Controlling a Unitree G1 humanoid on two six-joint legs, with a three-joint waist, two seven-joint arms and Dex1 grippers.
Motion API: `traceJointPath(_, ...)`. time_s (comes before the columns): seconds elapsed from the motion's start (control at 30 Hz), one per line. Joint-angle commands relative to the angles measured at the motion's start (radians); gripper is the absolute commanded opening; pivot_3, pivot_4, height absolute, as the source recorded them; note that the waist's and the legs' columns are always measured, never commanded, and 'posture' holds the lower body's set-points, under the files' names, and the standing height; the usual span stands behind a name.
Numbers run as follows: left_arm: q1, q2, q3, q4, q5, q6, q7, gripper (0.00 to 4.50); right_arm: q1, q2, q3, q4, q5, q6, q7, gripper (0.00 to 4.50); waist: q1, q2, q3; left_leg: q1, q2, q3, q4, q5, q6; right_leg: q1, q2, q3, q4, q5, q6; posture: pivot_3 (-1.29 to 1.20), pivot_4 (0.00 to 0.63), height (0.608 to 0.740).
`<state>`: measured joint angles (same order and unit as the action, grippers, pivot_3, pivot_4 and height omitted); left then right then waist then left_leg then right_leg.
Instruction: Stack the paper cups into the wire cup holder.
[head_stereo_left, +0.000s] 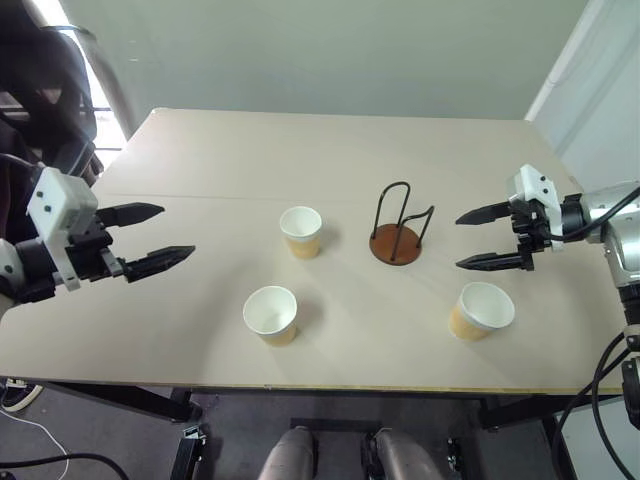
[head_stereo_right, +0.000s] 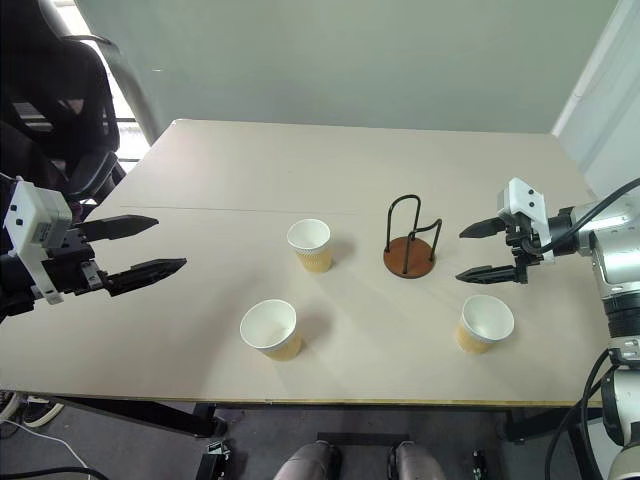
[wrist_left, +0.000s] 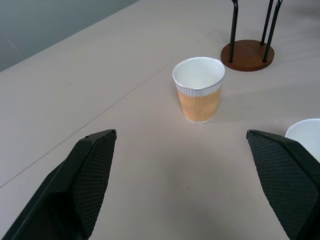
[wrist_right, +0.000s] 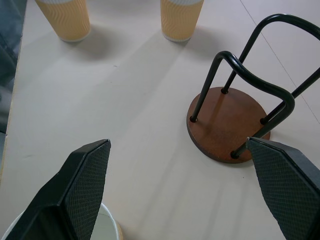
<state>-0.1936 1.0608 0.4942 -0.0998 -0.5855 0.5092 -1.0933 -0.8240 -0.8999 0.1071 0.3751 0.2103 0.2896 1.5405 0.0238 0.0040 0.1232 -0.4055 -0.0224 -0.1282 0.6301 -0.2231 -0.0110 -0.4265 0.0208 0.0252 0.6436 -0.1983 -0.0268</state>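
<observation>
Pale beige table (head_stereo_left: 250, 160), rectangular, with a thin seam line running across its top from side to side. Plain grey-green wall (head_stereo_left: 330, 50) behind its far edge. Black office chair (head_stereo_right: 55, 110) beside the far left corner. Dark floor (head_stereo_left: 110, 430) below the near edge, with a white cable (head_stereo_left: 35, 432) lying on it.

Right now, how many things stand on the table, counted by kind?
Paper cups: 3, all upright, apart and empty: one near the wire cup holder, one nearer the front edge, one on the right.
Wire cup holder: 1, with no cup in it.
Total: 4
</observation>
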Motion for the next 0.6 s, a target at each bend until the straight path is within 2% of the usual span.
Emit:
traceJointPath(0.03,-0.008,0.019,0.027,-0.008,-0.001,-0.013,-0.008,4.47,-0.007,-0.011,-0.010,-0.032,0.001,-0.001,-0.001,4.50,0.000,0.000,0.000,0.000,0.000,0.000,0.000,0.000,0.000,0.000,0.000,0.000,0.000,0.000,0.000,0.00,0.150,0.740)
traceJointPath(0.43,-0.028,0.042,0.040,0.003,-0.007,-0.010,-0.028,4.47,0.001,-0.019,-0.019,-0.053,0.013,0.018,0.002,4.50,0.000,0.000,0.000,0.000,0.000,0.000,0.000,0.000,0.000,0.000,0.000,0.000,0.000,0.000,0.000,0.00,0.150,0.740)
traceJointPath(0.6,-0.021,0.055,0.052,-0.009,-0.017,0.001,-0.041,4.47,0.031,-0.006,-0.008,-0.134,0.022,0.081,-0.017,4.50,0.000,0.000,0.000,0.000,0.000,0.000,0.000,0.000,0.000,0.000,0.000,0.000,0.000,0.000,0.000,0.00,0.150,0.740)
